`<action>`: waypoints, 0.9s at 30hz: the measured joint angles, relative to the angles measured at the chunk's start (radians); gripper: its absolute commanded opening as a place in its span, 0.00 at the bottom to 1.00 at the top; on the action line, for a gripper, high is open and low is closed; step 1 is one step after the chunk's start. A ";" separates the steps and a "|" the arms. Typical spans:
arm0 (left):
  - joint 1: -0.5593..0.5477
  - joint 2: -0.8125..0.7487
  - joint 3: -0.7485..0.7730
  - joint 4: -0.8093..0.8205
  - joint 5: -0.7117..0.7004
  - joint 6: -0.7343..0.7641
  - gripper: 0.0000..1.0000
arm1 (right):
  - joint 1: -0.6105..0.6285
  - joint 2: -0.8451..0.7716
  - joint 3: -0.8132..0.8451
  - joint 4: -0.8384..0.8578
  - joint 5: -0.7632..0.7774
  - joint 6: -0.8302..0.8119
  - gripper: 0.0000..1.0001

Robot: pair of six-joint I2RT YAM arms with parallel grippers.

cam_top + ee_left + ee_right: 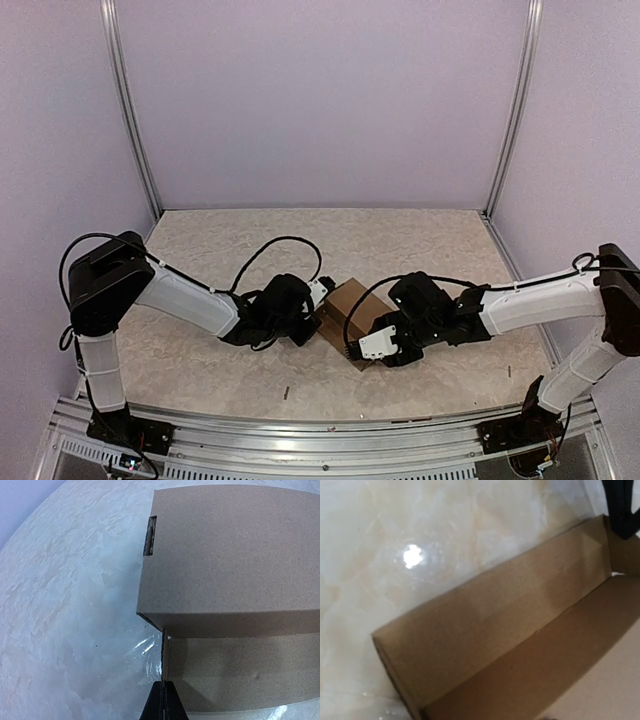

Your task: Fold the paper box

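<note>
The paper box (350, 303), plain brown cardboard, stands partly formed on the table between both arms. My left gripper (318, 303) is at its left side. In the left wrist view the left gripper (164, 684) is shut on the thin edge of an upright side wall (163, 652), with the box (230, 555) filling the upper right. My right gripper (365, 348) is against the box's near right corner; its fingers are hidden. The right wrist view looks into the box (485, 625), along a long wall and the floor. The left gripper's dark fingers (622, 510) show at the far corner.
The marbled tabletop (420, 250) is ringed by pale purple walls and two aluminium posts (135, 110) at the back corners. A metal rail (330, 425) runs along the near edge. Small dark specks (285, 392) lie on the table in front of the box.
</note>
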 measured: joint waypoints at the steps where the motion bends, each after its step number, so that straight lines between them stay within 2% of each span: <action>1: 0.000 0.000 0.013 -0.023 0.002 0.001 0.00 | -0.002 0.000 0.000 -0.001 -0.005 -0.002 0.53; 16: 0.015 0.004 0.156 -0.289 0.058 0.004 0.00 | -0.014 0.001 0.001 -0.002 -0.022 -0.016 0.50; 19: 0.016 0.004 0.151 -0.282 0.059 -0.003 0.00 | -0.025 0.001 0.002 -0.002 -0.030 -0.015 0.51; 27: 0.023 -0.013 0.031 -0.090 0.075 -0.032 0.00 | -0.037 0.002 0.002 -0.002 -0.058 -0.015 0.51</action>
